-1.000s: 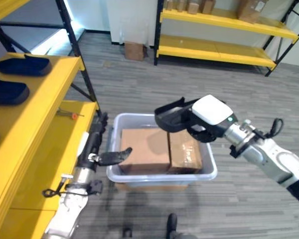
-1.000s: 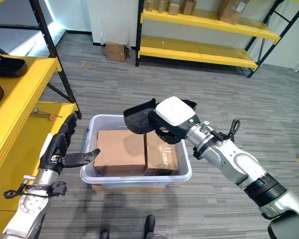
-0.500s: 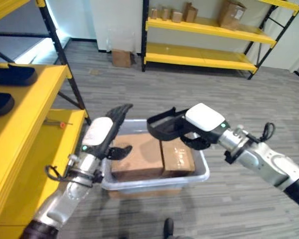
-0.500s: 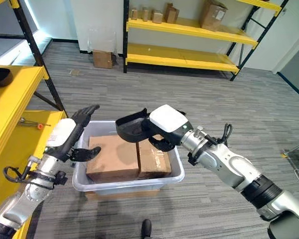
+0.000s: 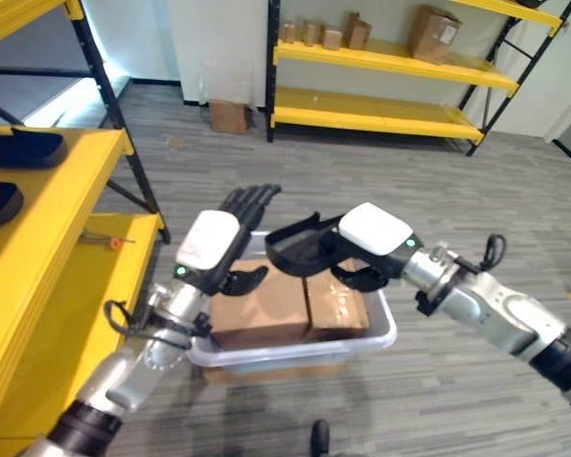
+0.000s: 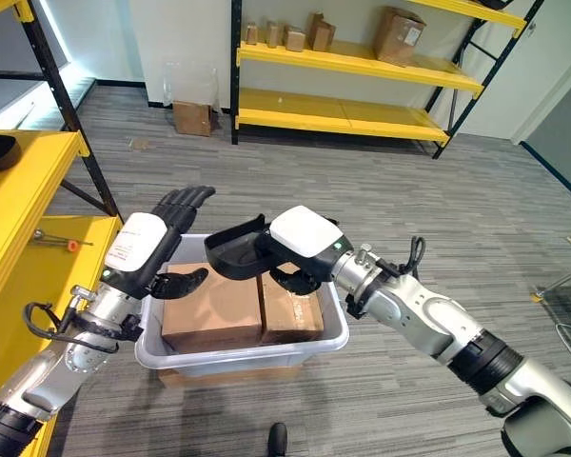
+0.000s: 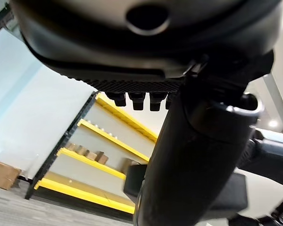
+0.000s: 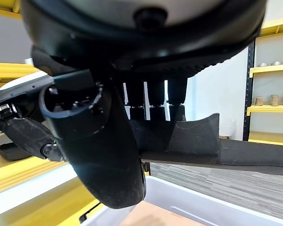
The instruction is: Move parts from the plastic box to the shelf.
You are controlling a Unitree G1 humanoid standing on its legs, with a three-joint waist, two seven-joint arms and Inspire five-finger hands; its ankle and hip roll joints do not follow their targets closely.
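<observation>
1. Now, the right hand (image 6: 300,249) hangs over the box (image 6: 335,335), fingers and thumb clamped on a black part (image 6: 233,254).
2. That part is a shallow, tray-like piece, held level above the box's middle, clear of everything below it.
3. In the right wrist view the fingers (image 8: 155,92) press on the part's (image 8: 193,141) inner face with the thumb under it, and the box's pale rim shows beneath.
4. The left hand (image 6: 147,249) is up at the box's left edge, fingers straight and spread apart, thumb standing out toward the part, holding nothing.
5. It sits just beside the part's free end; whether they touch, I cannot tell.
6. The left wrist view looks along the straight fingers (image 7: 144,100) toward the far racks.
7. Inside the box lie two cartons (image 6: 214,309), side by side and touching, filling most of the floor of it.
8. The box stands on the grey floor (image 6: 381,200), on a flat brown carton that peeks out under its front rim.
9. At the left is the yellow shelf (image 5: 71,190); two more black parts (image 5: 19,150) rest on its upper level, one behind the other.
10. A small tool (image 5: 105,240) with a red tip lies on the lower level.
11. Across the room a second yellow rack (image 6: 362,67) carries small cartons, and one carton stands on the floor near its left post.
</observation>
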